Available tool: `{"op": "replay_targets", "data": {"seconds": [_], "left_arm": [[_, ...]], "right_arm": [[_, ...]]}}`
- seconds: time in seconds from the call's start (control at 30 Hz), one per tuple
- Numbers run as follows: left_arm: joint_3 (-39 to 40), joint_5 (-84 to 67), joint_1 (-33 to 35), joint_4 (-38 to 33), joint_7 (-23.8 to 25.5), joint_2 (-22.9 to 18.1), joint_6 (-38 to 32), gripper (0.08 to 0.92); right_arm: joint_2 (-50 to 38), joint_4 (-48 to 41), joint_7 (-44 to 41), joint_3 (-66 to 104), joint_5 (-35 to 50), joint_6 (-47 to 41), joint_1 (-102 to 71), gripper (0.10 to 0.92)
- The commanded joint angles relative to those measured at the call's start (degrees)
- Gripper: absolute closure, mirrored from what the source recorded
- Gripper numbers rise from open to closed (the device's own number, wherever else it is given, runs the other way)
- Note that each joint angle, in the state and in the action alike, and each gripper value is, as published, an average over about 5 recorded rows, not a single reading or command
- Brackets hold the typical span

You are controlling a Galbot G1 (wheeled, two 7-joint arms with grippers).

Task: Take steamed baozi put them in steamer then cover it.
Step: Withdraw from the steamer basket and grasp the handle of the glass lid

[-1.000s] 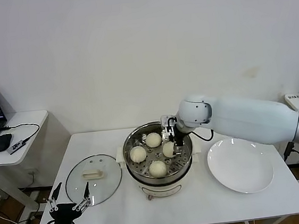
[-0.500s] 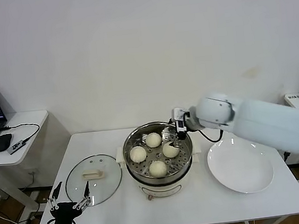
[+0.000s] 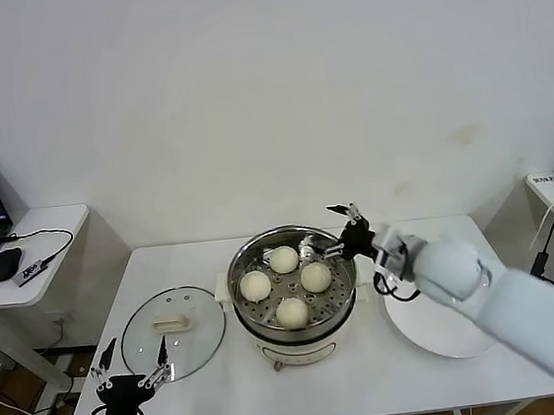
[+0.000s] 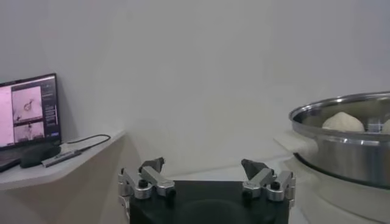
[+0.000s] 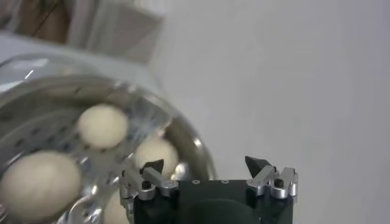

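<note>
Four buns [image 3: 287,284] sit in steel steamer [image 3: 259,323] at table centre. Glass lid [image 3: 173,331] lies flat on table, left of steamer. Likely rigid, smooth, fragile; best hold is cream handle [image 3: 170,324] at centre. Left gripper [image 3: 130,368] near lid's edge, jaws open, empty. Right gripper [image 3: 345,230] above steamer's right rim, jaws open, empty.

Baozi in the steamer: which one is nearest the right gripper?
The baozi on the steamer's right side, nearest the plate. The open right gripper hangs empty just beyond the rim beside it; the other three sit farther back, left and front.
</note>
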Motion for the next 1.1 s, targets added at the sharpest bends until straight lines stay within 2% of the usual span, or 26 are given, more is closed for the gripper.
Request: {"op": "replay_targets", "data": {"seconds": [0.03,0.23,0.53,0.77,1.1], "left_arm": [[0.2,6.9,-0.8,4.4,-2.2,-0.9,-2.6,0.177],[-0.8,24.4,-1.7,9.2,-3.7,-2.1,-11.5,0.177],[-5.9,61.1,-2.6,15.2,-9.9,-1.8,-14.2,0.177],[-5.3,79.8,-3.1,16.2,-6.5,1.7,-12.3,0.177],[-1.5,84.9,-14.6,27.8,-1.0,4.6,-11.6,0.177]], "right_arm": [[23.4,-0.1,1.3,42.8,-13.5,26.1,-42.6,0.203],[35.6,3.0,-5.7,53.0,-13.7,24.0,-52.0,0.203],[42.2,7.6,-7.8,59.9,-16.9,20.6,-63.5,0.203],[42.9,9.6,-6.4,63.1,-16.7,21.4,-66.5,0.203],[44.1,11.0,-5.7,64.2,-16.6,21.3,-67.8,0.203]]}}
